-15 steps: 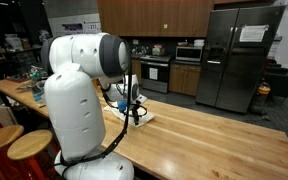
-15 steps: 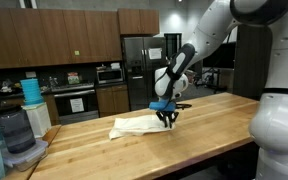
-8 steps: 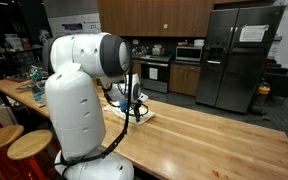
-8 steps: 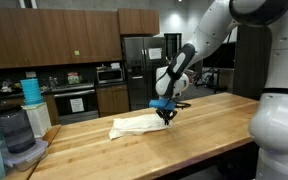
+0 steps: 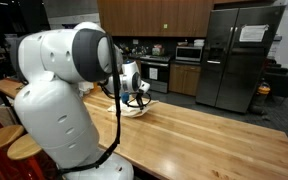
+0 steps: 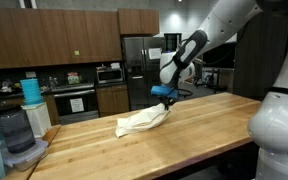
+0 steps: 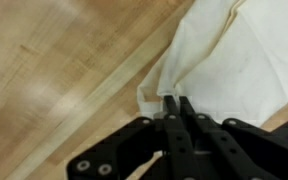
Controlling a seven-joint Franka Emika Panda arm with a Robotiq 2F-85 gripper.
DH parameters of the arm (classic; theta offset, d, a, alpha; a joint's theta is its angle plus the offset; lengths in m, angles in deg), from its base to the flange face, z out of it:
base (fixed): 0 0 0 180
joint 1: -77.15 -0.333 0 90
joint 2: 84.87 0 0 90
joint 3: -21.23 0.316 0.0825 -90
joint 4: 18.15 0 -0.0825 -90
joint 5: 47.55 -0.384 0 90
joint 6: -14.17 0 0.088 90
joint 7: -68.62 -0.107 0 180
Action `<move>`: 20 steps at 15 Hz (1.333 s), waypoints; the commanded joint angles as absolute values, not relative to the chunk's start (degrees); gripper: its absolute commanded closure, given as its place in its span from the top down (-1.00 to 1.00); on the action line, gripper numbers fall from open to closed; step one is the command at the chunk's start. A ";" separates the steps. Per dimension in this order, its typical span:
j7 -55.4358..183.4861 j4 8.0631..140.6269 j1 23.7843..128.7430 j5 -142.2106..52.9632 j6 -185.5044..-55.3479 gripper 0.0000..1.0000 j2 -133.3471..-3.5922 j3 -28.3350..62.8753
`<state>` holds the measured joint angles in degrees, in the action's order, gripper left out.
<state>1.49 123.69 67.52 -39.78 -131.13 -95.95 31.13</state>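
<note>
A cream-white cloth (image 6: 141,121) lies on the wooden table (image 6: 194,135), with one corner pulled up off the surface. My gripper (image 6: 166,98) is shut on that raised corner and holds it above the table. In the wrist view the black fingers (image 7: 174,105) are pressed together on the edge of the cloth (image 7: 234,65), which spreads out to the upper right over the wood. In an exterior view the gripper (image 5: 144,99) and the cloth (image 5: 134,108) sit just beyond the white arm, partly hidden by it.
A stainless fridge (image 5: 239,55), a stove (image 5: 154,72) and dark cabinets stand behind the table. A stack of containers with a blue lid (image 6: 31,105) sits at one end of the table. Round wooden stools (image 5: 29,145) stand by the table's near edge.
The gripper closed on the cloth's corner and rose, lifting that end off the table. The arm swung so its big white body moved across one exterior view.
</note>
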 commanded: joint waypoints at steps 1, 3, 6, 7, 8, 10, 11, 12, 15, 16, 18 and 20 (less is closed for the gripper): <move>4.58 124.20 68.74 -38.14 -129.91 -0.96 -103.02 33.30; 6.80 122.03 68.55 -37.38 -129.28 -0.96 -103.34 35.06; 13.55 118.04 67.08 -37.55 -129.48 -0.96 -101.21 37.60; 15.06 116.35 66.69 -37.30 -128.88 -0.96 -100.07 38.95; 16.56 115.26 66.45 -36.75 -128.63 -0.96 -99.43 40.18; 18.39 112.13 66.10 -34.53 -126.63 -0.96 -97.26 43.04; 19.14 110.36 65.79 -33.04 -125.43 -0.96 -95.85 44.30; 19.65 108.73 65.49 -31.11 -123.95 -0.96 -94.66 45.47; 20.67 105.42 64.28 -25.44 -121.20 -0.96 -92.04 47.18; 21.64 105.12 63.83 -25.71 -121.63 -0.96 -91.49 46.61; 24.06 105.53 63.40 -28.01 -123.17 -0.96 -91.08 44.95; 26.56 106.34 63.68 -30.30 -124.37 -0.96 -90.71 43.22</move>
